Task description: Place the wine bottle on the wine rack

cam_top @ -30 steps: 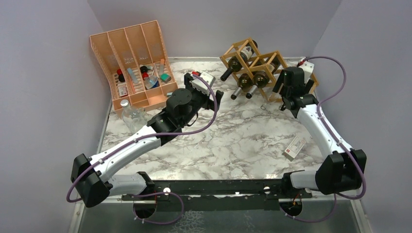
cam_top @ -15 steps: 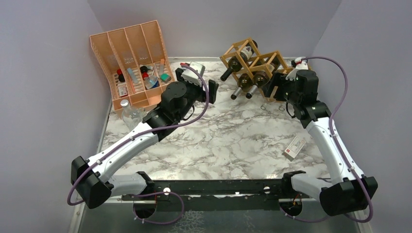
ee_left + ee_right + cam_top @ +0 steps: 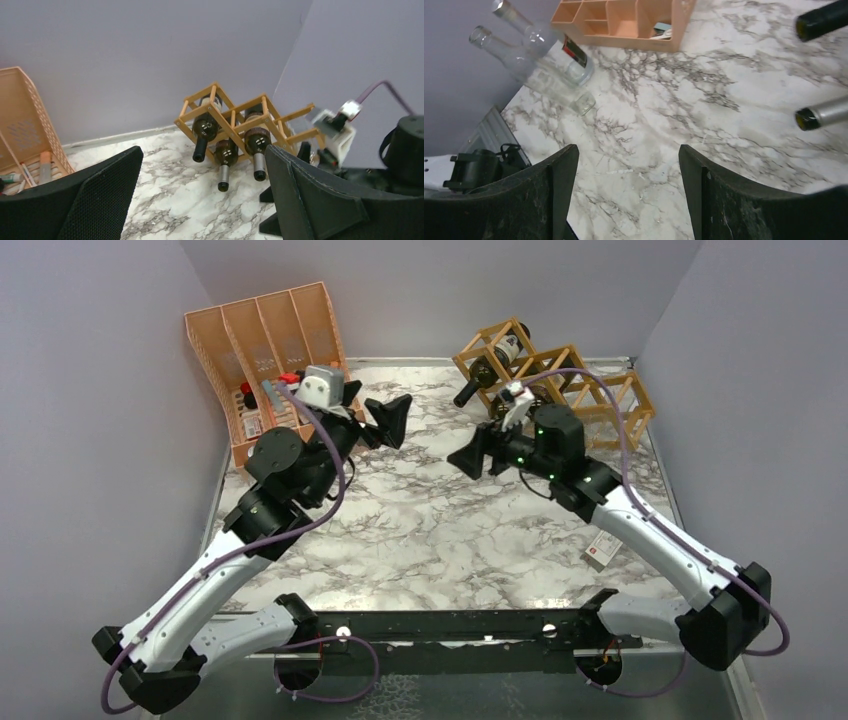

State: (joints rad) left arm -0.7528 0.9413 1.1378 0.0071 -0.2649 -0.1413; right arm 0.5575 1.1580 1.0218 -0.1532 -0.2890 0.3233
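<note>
Seeing the left gripper [image 3: 202, 165] and the right gripper [image 3: 626, 150] spread wide, holding nothing; spotting three dark wine bottles [image 3: 206, 127] lying in the wine rack [image 3: 231, 115], necks poking out; guessing hard, heavy, slippery glass, breaking if dropped, so taking hold around the fat middle, not the thin neck

From above, the right arm [image 3: 640, 530] covers the near cells of the wine rack [image 3: 606, 400] just behind the right gripper [image 3: 463, 460], so what lies in them cannot be seen. In the right wrist view, two bottle necks [image 3: 824, 112] to the right of this gripper are cut by the picture's edge, and the clear bottles [image 3: 536, 52] ahead of it on the left are blurred. The print on the card [image 3: 607, 543], on the desk [image 3: 440, 530] well behind this gripper, is too small to read. Left of the left gripper [image 3: 200, 200], the orange organiser [image 3: 22, 125] is cut off.
</note>
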